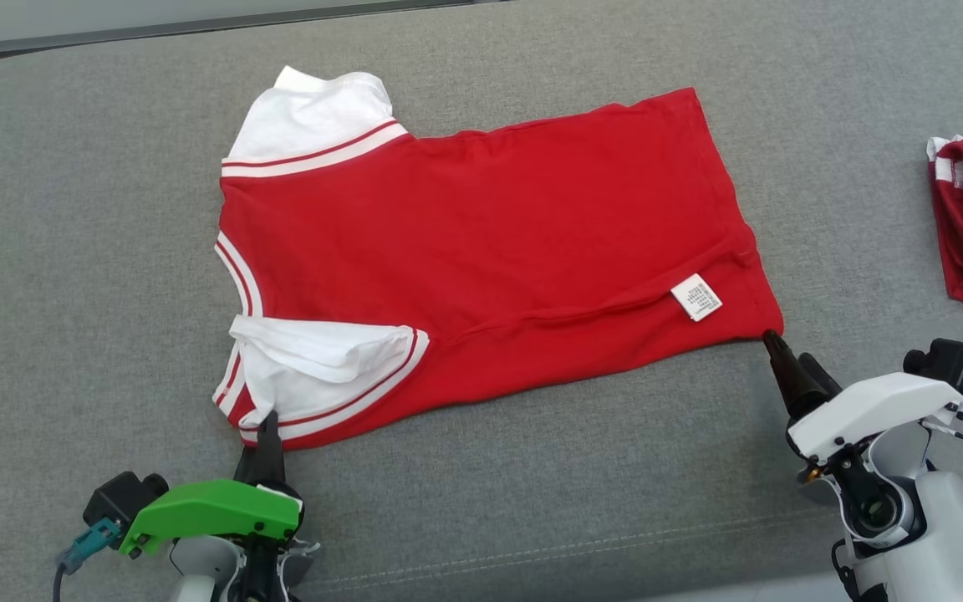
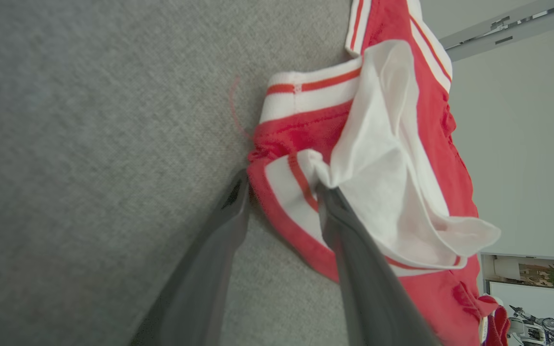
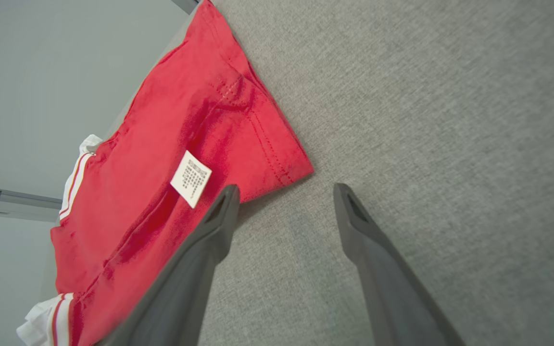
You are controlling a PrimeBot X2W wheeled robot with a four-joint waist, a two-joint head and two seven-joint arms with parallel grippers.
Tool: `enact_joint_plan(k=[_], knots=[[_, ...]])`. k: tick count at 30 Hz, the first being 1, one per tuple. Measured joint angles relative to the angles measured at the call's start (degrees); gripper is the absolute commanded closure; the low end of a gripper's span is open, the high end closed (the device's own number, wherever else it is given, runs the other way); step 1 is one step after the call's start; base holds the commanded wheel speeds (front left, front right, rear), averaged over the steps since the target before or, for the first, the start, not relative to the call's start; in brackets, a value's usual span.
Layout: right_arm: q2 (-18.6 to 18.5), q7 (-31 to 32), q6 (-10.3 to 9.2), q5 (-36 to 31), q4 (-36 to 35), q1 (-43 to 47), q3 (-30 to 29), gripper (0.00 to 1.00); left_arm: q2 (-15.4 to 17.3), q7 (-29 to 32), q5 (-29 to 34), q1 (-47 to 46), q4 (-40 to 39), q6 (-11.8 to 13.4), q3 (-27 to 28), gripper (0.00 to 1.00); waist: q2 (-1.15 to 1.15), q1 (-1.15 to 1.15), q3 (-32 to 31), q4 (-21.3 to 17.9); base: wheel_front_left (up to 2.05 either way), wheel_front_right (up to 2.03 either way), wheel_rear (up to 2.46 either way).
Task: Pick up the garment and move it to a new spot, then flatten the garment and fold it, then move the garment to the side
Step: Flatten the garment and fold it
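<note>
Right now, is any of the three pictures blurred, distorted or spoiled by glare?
Head view: even soft light, no glare, red T-shirt and its care label sharp. Left wrist view: slight blur on the white sleeve and the left gripper. Right wrist view: sharper, scene tilted, no glare.

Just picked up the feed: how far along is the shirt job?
Done: red shirt lies spread mostly flat on the grey cushion. In hand: left gripper, open, straddles the rumpled near sleeve; right gripper, open, sits at the hem corner. To do: smoothing that sleeve, folding, moving it aside.
</note>
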Motion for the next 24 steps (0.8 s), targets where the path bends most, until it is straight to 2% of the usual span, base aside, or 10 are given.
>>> enact_joint_plan(k=[2,4,11,12,13,16,17,24], knots=[[0.01,-0.64,0.00,0.16,1.48,-0.99,0.21,0.00,0.03,-0.59,-0.41,-0.25,0.09,-0.31,-0.34,0.82,0.00,0.00,0.22,0.28,0.00,0.00,0.00],[0.08,-1.29,0.00,0.22,3.60,-2.30,0.23,0.00,0.00,-1.05,-0.82,-0.41,-0.02,-0.62,-0.92,1.00,0.00,0.00,0.47,0.60,0.00,0.00,0.00],[-0.82,-3.60,0.00,0.77,11.47,-7.70,1.64,0.00,-0.02,-1.99,-1.11,-0.88,-2.25,-0.75,-2.60,1.00,0.00,0.00,1.30,1.99,0.00,0.00,0.00],[-1.02,-4.09,0.00,0.79,12.54,-8.42,1.97,0.13,-0.02,-2.00,-1.10,-0.88,-2.67,-0.74,-2.88,1.00,0.00,0.00,1.40,2.20,0.00,0.00,0.00],[-1.26,-4.56,0.01,0.81,13.38,-9.07,2.46,0.45,-0.02,-2.01,-1.07,-0.88,-3.23,-0.69,-3.08,1.00,0.00,0.00,1.48,2.42,0.00,0.00,0.00],[-1.90,-5.75,0.01,1.76,15.72,-10.80,4.07,0.89,-0.05,-2.22,-0.94,-0.88,-5.00,-0.53,-3.31,1.00,0.00,0.00,1.60,3.00,0.00,0.00,0.00],[-2.21,-6.31,0.01,2.04,16.24,-11.18,4.61,1.00,-0.03,-2.35,-0.90,-0.88,-5.78,-0.45,-3.31,1.00,0.00,0.00,1.60,3.15,0.00,0.00,0.00],[-4.50,-8.28,0.00,5.72,16.38,-11.76,7.95,1.00,1.51,-2.79,1.08,-0.15,-12.13,0.36,-3.78,1.00,0.00,0.00,0.82,3.43,0.00,0.00,0.00]])
